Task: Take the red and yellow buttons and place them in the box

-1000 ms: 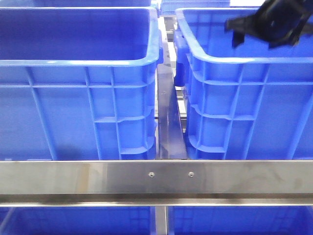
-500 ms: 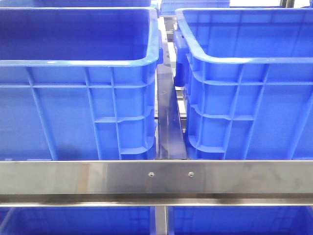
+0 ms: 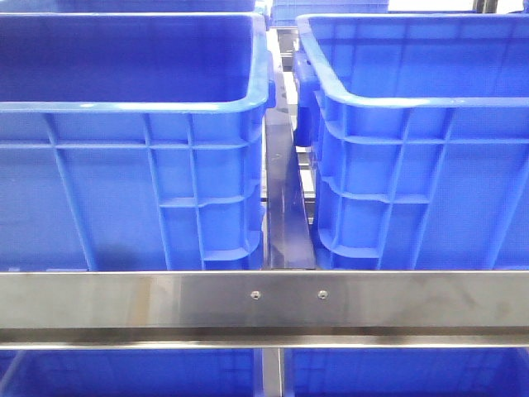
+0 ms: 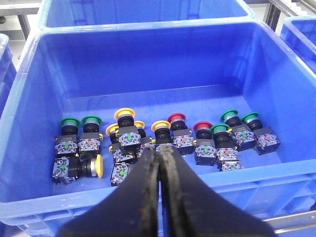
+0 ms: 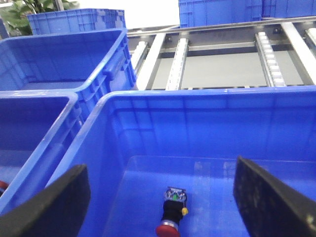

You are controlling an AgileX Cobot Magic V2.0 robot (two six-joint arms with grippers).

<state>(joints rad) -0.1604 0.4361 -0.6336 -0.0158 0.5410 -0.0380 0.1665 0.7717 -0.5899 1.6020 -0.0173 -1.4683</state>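
Front view: two big blue crates, left crate and right crate, sit side by side behind a steel rail; neither arm shows here and the crate floors are hidden, so no buttons visible. Left wrist view: left hand, fingers pressed together and holding nothing, hangs over the supply crate, whose near wall is lined with the buttons. Count there: about four yellow buttons, one of them tipped on its side toward the crate's corner, two red buttons, and five green buttons; overlaps make the yellow count unsure. Right wrist view: right hand spread wide, empty, above the box, where one red button lies on its side on the floor; nothing else seen in it, though part of the floor is out of frame. Progress looks early: one red delivered, roughly six red and yellow ones left to move, greens to stay put.
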